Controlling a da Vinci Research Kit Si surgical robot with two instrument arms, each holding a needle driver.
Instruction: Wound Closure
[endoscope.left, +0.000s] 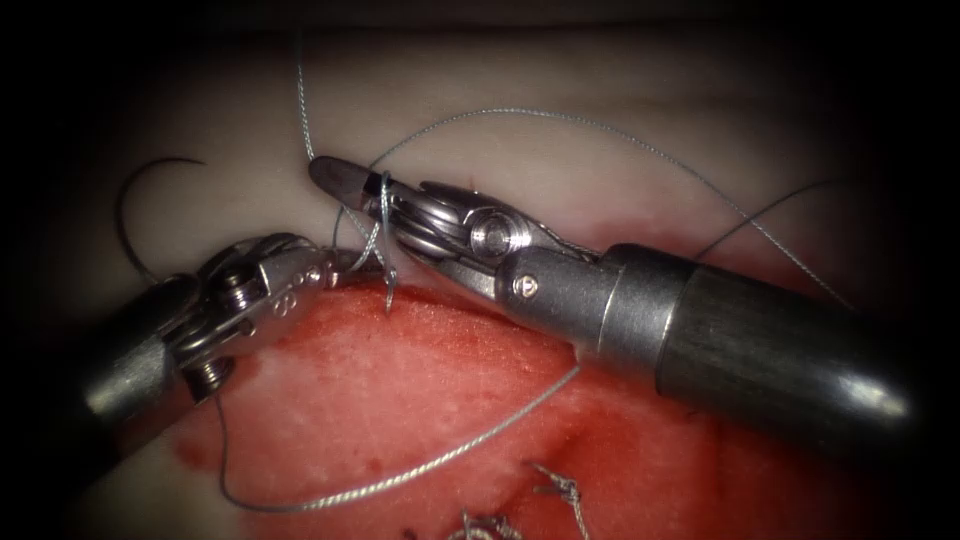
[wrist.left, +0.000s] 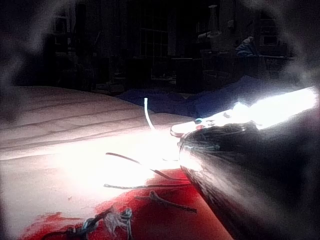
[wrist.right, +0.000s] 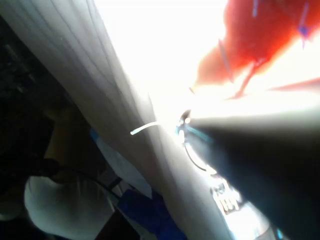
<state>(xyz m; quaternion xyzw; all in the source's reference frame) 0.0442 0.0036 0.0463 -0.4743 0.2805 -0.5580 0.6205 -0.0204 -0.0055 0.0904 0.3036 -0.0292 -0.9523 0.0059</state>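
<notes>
Near knots (endoscope.left: 560, 490) look tied, while the right tool (endoscope.left: 345, 185), fingers closed with thread (endoscope.left: 500, 113) looped around, meets the left tool (endoscope.left: 335, 268) gripping thread; needle (endoscope.left: 135, 200) lies free far left.

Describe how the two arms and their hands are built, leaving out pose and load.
Right arm: thick dark grey shaft, lighter metal collar, then a silver wrist with a round pivot and a small screw; its hand is a smooth dark tapered tip. Left arm: grey shaft ending in a shiny steel clevis with a coiled spring and bare pins; its hand is slim silver metal.
</notes>
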